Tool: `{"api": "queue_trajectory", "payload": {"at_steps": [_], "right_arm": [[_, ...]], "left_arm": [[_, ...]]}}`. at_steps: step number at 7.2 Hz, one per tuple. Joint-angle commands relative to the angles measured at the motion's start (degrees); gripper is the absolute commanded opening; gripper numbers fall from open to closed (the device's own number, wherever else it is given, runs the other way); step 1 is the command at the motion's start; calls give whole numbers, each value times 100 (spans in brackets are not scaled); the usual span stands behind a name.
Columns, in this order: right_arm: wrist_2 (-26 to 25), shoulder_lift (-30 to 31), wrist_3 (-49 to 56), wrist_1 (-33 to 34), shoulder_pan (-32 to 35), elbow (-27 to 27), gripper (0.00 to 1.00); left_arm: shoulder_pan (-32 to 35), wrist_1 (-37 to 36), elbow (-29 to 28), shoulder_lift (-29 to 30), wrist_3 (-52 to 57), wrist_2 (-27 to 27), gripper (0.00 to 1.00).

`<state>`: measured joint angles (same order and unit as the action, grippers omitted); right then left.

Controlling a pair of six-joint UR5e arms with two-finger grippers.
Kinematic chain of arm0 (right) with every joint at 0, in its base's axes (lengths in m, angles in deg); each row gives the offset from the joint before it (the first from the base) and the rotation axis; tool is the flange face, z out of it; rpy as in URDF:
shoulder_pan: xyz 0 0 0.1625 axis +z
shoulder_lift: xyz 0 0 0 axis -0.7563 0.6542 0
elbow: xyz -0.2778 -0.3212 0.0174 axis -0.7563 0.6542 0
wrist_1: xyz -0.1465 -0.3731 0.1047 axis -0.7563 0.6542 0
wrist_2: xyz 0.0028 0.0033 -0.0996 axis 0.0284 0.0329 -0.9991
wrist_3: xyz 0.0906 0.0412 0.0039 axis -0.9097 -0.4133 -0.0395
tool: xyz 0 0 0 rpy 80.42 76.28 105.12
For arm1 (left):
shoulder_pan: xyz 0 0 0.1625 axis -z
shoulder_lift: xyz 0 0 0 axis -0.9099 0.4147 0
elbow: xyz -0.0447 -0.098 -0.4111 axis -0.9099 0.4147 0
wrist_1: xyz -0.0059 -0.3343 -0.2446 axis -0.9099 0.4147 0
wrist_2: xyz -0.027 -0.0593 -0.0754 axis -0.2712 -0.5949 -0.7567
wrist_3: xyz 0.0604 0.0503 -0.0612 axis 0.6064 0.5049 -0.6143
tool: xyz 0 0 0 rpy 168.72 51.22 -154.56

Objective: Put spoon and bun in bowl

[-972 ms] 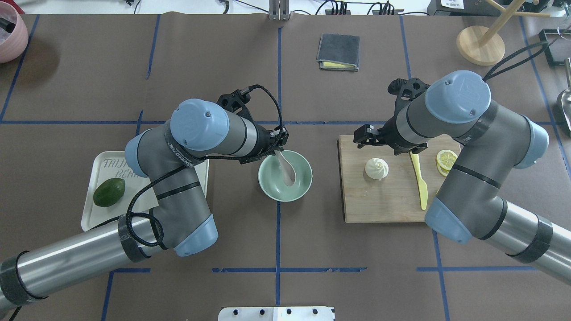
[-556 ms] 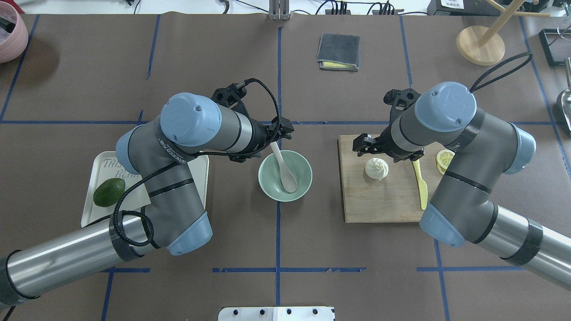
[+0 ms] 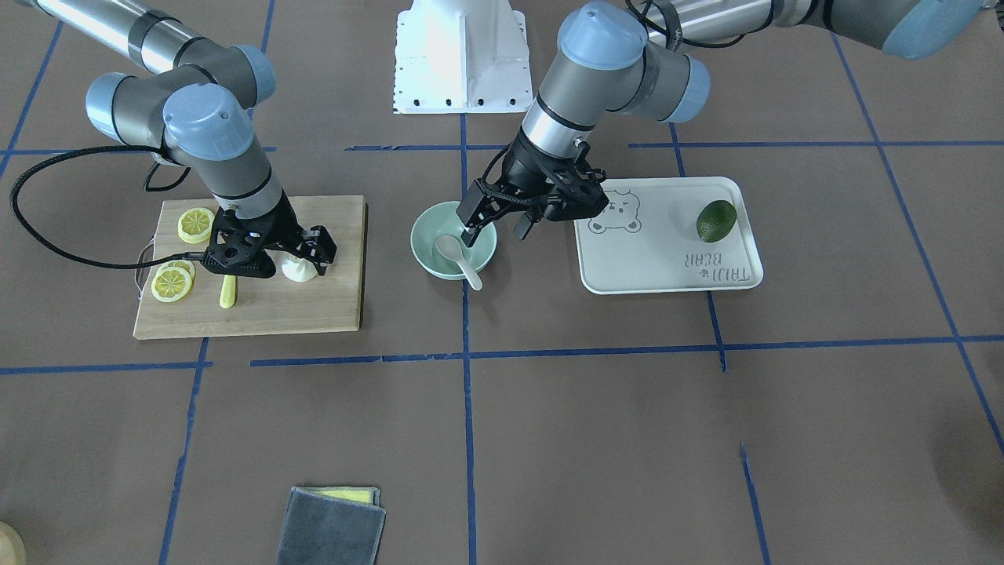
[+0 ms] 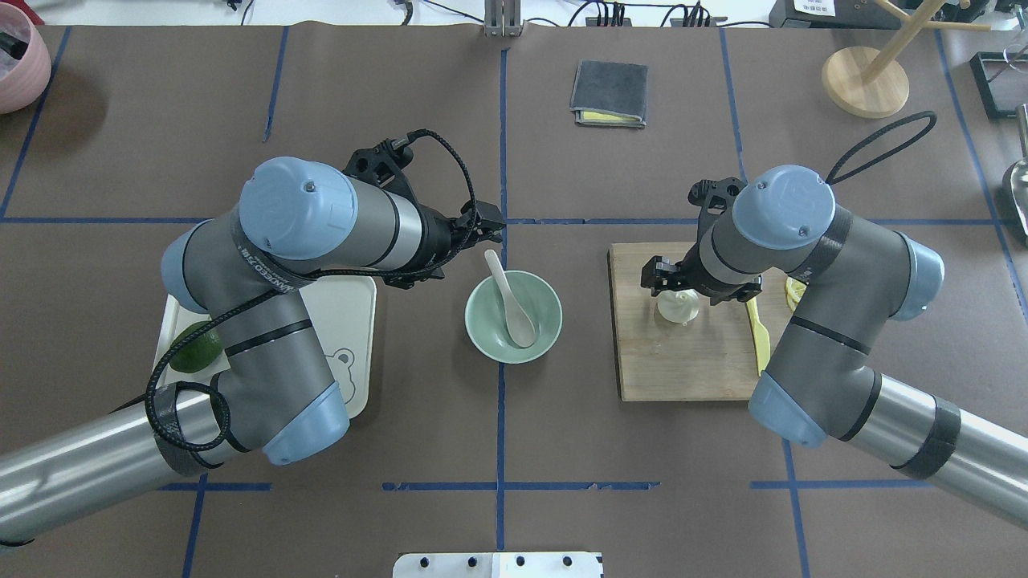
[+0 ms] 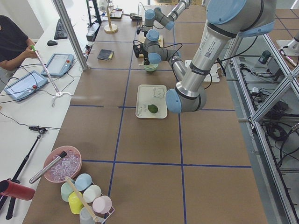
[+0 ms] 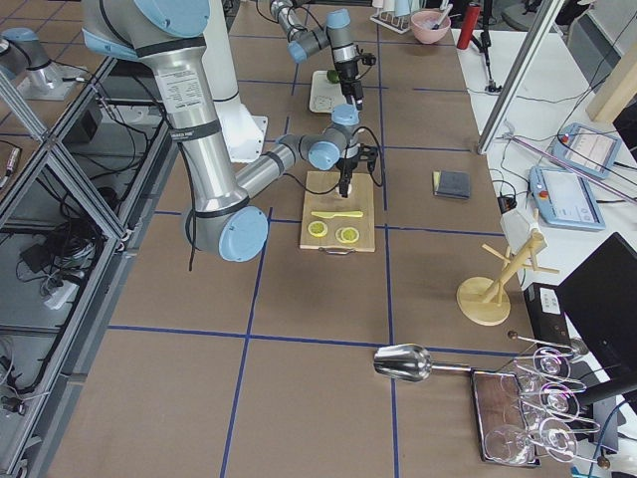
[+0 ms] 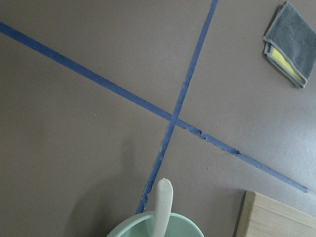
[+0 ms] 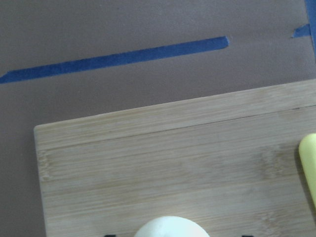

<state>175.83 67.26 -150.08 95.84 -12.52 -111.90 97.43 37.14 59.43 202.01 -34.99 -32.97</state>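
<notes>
Spoon [image 4: 511, 303]: lies in the mint bowl [image 4: 548, 323], scoop down, handle propped on the rim.
Left end effector [image 3: 494, 234]: fingers apart, empty, just beside the bowl.
Bun [image 3: 299, 272]: on a wooden board [image 3: 314, 310] on the worktop.
Right end effector [image 3: 301, 262]: low over the bun, fingers spread to either side.
Tray [image 3: 667, 263]: white, printed "TAIJI BEAR" with a bear-face outline; carries one green fruit [image 3: 716, 220].

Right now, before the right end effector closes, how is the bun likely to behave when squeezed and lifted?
The bun looks like soft, pleated dough, so a firm squeeze would probably dent it. Small for the cutting board it sits on, it is likely light. Sitting dome-up, it seems unlikely to roll, though smooth sides might slip.
</notes>
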Motion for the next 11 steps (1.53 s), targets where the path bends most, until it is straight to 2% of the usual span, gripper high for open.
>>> {"api": "queue_trajectory", "payload": {"at_steps": [1, 2, 4, 5, 6, 8, 10, 11], "right_arm": [[49, 0, 23, 9, -14, -11, 29], [75, 0, 23, 9, -14, -37, 0], [67, 0, 24, 26, 3, -151, 0], [75, 17, 23, 79, 30, -413, 0], [15, 9, 23, 79, 56, -624, 0], [-12, -691, -73, 44, 161, -697, 0], [-12, -1062, -527, 9, 31, -618, 0], [-195, -1238, -539, 9, -214, -461, 0]], "left_arm": [[84, -9, 7, -12, 9, -6, 100], [154, -9, 15, -47, 9, -15, 100], [373, -18, 111, -152, 122, -409, 100], [488, -96, 373, -405, 297, -463, 100], [715, -654, 715, -564, 960, -672, 100], [1155, -1876, 1366, -872, 2516, -692, 100], [1665, -2013, 1675, -1485, 3589, -701, 100], [1849, -2013, 1859, -1871, 4126, -701, 100]]}}
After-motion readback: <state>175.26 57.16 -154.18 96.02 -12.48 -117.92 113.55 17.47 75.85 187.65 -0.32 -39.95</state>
